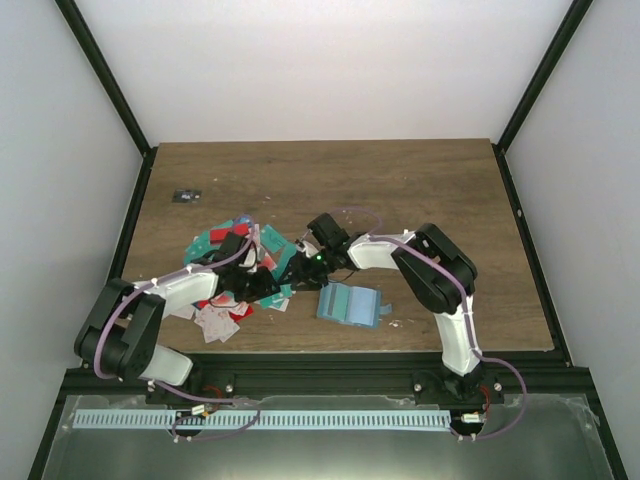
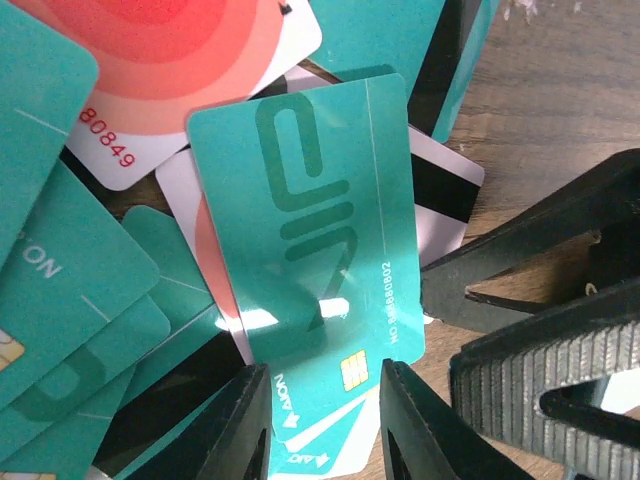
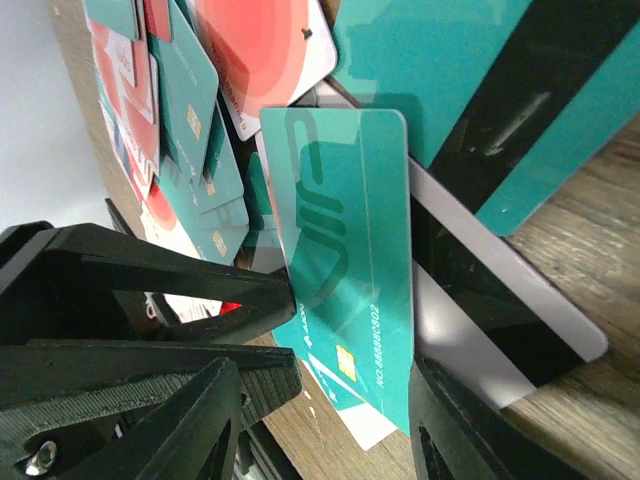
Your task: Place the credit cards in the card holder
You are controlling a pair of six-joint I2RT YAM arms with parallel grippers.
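A loose pile of credit cards [image 1: 214, 243], red, teal and white with red blotches, lies left of centre on the table. The teal-blue card holder [image 1: 348, 303] lies open to its right, near the front edge. Both grippers meet over the pile's right end. My left gripper [image 2: 325, 400] is open, its fingers either side of the chip end of a teal card [image 2: 310, 220]. My right gripper [image 3: 325, 385] is open round the same teal card [image 3: 345, 250], which rests tilted on other cards. In the top view the left gripper [image 1: 262, 276] and right gripper [image 1: 293, 268] nearly touch.
The right gripper's black fingers [image 2: 545, 330] fill the right of the left wrist view, close to my left fingers. A small dark object [image 1: 186, 195] lies at the far left of the wooden table [image 1: 420, 190]. Black frame posts stand at the table's sides.
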